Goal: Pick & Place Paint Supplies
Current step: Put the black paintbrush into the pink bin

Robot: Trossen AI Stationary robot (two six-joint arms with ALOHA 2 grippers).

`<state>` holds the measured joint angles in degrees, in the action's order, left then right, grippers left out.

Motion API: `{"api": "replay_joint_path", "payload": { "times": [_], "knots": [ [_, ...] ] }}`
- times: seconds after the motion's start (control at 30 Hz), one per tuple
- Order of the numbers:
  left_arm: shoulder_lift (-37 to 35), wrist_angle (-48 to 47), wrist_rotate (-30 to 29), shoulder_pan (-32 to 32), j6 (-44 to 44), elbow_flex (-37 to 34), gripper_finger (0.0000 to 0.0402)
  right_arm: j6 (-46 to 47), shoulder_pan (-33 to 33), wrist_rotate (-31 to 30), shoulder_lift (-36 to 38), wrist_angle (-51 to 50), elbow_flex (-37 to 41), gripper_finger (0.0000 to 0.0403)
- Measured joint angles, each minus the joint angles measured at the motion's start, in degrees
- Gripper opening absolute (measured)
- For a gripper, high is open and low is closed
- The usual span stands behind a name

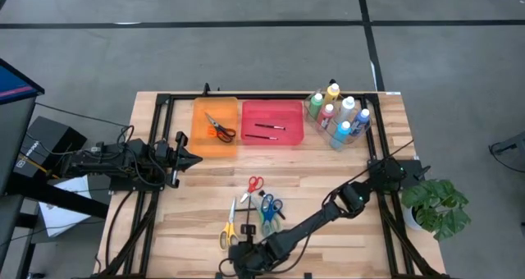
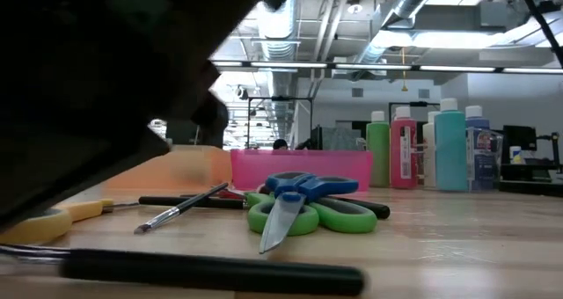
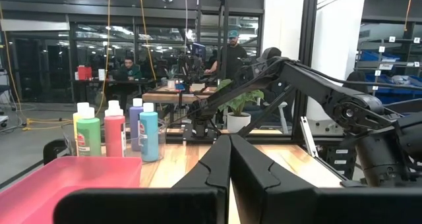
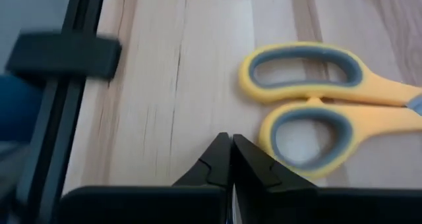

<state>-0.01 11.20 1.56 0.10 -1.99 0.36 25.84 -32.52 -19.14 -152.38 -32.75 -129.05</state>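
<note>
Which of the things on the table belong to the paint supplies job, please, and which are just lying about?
Job:
- paint bottles in the clear holder
- orange scissors in the orange tray
- two brushes in the pink tray
- loose red scissors, yellow scissors, blue scissors
- right gripper, shut beside the yellow scissors

Lying about:
- potted plant

Blue/green scissors [image 2: 303, 207] on wood table [image 2: 457, 246] w/ brush [image 2: 180, 207], pink bin [image 2: 299, 169] behind, bottles [image 2: 428, 147] at right.
</note>
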Motion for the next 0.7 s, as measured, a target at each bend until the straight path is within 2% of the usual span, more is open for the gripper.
{"api": "replay_joint_path", "payload": {
  "times": [0.2, 0.43, 0.7],
  "knots": [
    [0.00, 0.00, -0.02, 0.00, 0.01, 0.00, 0.0002, -6.72, -2.35, -2.57, 2.99, -2.12, 0.45, 0.0002],
    [0.00, 0.00, -0.02, 0.00, 0.01, 0.00, 0.0002, -13.40, -5.43, -9.88, 11.41, -6.66, 0.16, 0.0001],
    [0.00, 0.00, -0.01, 0.00, 0.00, 0.00, 0.0002, -17.46, -9.39, -27.66, 20.08, -14.63, -0.01, 0.0000]
  ]
}}
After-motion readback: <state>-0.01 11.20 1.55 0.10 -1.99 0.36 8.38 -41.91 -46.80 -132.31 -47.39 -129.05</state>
